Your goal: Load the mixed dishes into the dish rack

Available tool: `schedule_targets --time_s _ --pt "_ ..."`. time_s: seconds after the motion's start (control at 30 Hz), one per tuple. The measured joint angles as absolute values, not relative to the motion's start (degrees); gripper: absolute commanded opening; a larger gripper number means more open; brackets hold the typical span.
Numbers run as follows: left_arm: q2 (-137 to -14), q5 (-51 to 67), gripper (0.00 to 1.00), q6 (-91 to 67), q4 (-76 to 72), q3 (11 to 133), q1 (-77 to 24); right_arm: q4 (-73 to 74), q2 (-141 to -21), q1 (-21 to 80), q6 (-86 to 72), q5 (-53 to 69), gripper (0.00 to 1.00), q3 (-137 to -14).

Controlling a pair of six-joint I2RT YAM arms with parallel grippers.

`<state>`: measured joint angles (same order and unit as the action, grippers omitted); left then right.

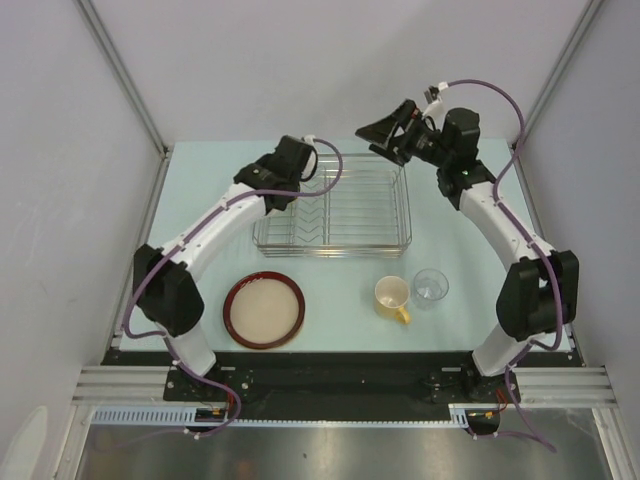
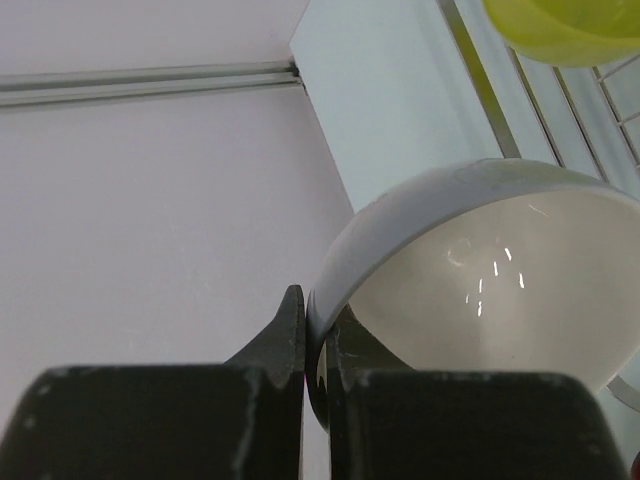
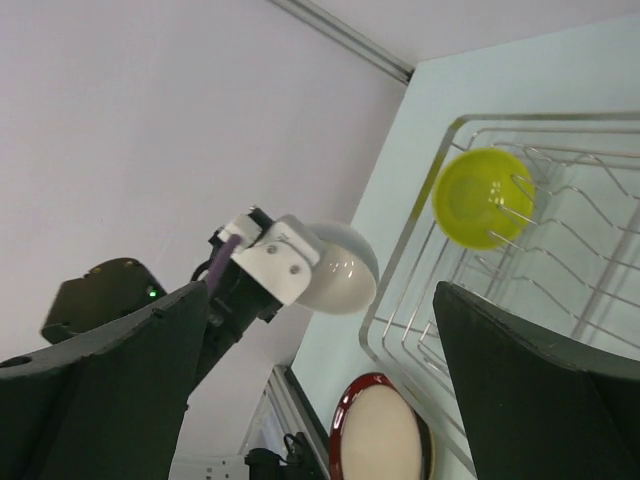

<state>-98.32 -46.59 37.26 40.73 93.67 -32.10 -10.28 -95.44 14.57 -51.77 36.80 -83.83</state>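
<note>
1. Pale-green table (image 1: 340, 280) in a white-walled booth; the wire dish rack (image 1: 333, 205) sits mid-table btwn the two arms.
2. Left gripper (image 2: 315, 325) is clamped tight on the rim of the white bowl (image 2: 480, 270), held tilted and off the table at the rack's far-left corner. It looks to be just outside the wire, though the overhead view hides the bowl under the arm.
3. Lime-green bowl (image 3: 485, 197) already rests inside the rack, near that same corner.
4. Right gripper (image 1: 385, 135) hangs raised past the rack's far-right corner, fingers wide apart, nothing in them.
5. Waiting on the table on the rack's near side: dark-red-rimmed plate (image 1: 264, 310), pale yellow mug (image 1: 393, 297), and small clear glass (image 1: 431, 287) just beside the mug.
6. Step in hand, prob.: racking the white bowl. The next move calls for carrying it in over the wire, lowering it next to the green bowl w/o knocking it, then letting go. The right arm is free to fetch the mug or glass.
</note>
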Motion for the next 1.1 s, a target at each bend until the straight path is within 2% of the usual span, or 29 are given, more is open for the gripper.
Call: schedule_targets --time_s 0.33,0.53,1.0,1.1 --pt "-106.87 -57.25 0.00 39.13 40.58 93.67 -36.60 -1.91 -84.31 4.62 -51.29 38.59 1.00 -75.64" --pt "-110.45 -60.01 0.00 39.07 40.42 93.67 -38.57 0.27 -79.64 4.62 -50.39 40.53 1.00 -71.92" --pt "-116.38 -63.09 0.00 39.16 42.96 91.48 -40.97 3.40 -77.34 3.97 -50.26 42.61 1.00 -68.20" --pt "-116.71 -63.42 0.06 39.09 43.46 91.07 -41.10 3.36 -76.66 3.88 -50.26 42.98 1.00 -68.14"
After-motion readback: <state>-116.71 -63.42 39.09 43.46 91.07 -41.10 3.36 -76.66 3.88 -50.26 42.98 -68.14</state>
